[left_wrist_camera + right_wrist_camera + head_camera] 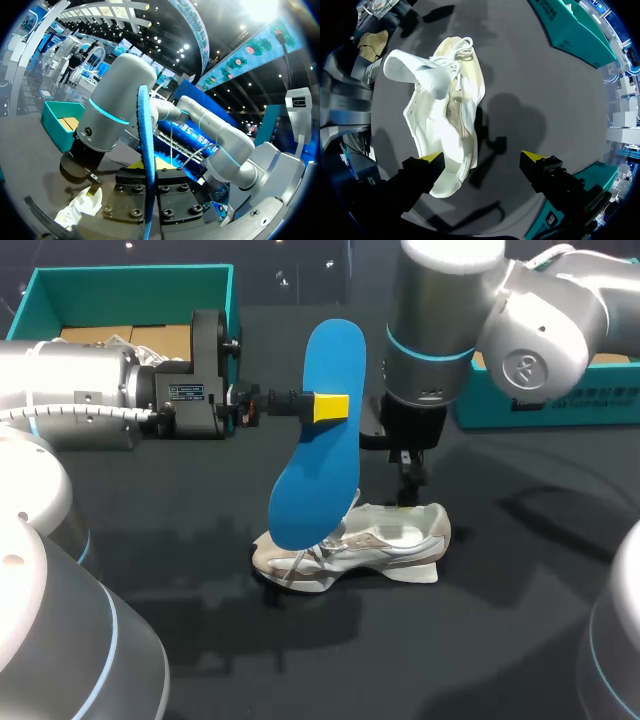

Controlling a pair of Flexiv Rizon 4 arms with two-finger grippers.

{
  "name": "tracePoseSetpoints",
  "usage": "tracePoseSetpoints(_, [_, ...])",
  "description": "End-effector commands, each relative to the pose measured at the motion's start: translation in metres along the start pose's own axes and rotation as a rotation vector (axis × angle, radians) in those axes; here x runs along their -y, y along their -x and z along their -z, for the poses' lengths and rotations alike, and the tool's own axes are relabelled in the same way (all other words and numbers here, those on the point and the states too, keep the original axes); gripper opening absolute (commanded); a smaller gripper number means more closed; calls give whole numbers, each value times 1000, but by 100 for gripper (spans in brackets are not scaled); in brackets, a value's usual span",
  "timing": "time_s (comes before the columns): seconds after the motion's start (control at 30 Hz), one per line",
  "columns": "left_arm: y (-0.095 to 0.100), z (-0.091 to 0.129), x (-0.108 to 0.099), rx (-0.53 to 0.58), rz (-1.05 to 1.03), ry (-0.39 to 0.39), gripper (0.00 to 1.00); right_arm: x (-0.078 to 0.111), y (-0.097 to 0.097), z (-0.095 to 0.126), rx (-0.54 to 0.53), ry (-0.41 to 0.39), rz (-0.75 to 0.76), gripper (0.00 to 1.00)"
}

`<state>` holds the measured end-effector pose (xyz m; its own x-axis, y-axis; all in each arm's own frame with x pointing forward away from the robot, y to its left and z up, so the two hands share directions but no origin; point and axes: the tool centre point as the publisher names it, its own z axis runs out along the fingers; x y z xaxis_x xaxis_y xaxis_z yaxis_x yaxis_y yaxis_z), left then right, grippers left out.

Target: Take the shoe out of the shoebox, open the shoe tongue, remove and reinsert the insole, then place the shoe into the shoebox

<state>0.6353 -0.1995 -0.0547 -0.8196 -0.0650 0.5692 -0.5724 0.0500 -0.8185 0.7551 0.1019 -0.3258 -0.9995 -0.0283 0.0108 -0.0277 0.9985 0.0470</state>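
Shoe (pixel 372 543) is out of the box, upright on its sole on the table (pixel 520 620) near the middle, toe left, heel right.

Far left: open teal shoebox (pixel 60 295), brown paper inside.

My left arm comes in level from the left. Left gripper (pixel 330 407) is clamped on the blue insole (pixel 318 470) about a third of the way down it. Insole is held up on end, clear of the table, lower tip well above the shoe's laces. Left wrist view has the insole (pixel 145 125) edge-on, pinched between the fingers.

Right gripper (pixel 410 485) hangs straight down over the heel end. Right wrist view: fingers spread wide (pixel 481 158), holding nothing, one yellow tip (pixel 427 159) at the heel edge, the other over bare table. Shoe (pixel 450 115) is open, tongue (pixel 412 67) pulled forward.

Far right: another teal box (pixel 560 400).
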Motion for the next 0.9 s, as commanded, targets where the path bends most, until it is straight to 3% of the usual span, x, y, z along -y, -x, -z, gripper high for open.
tracePoseSetpoints(0.03, [1, -2, -1, 0, 0, -2, 0, -7, 3, -16, 2, 4, 1, 100])
tracePoseSetpoints(0.4, [1, -2, -1, 0, 0, -2, 0, -16, 4, -43, -15, 17, -6, 100])
tracePoseSetpoints(0.7, [1, -2, -1, 0, 0, -2, 0, -22, -2, -55, -25, 20, -26, 73])
tracePoseSetpoints(0.9, [1, -2, -1, 0, 0, -2, 0, -26, -7, -63, -40, 20, -29, 67])
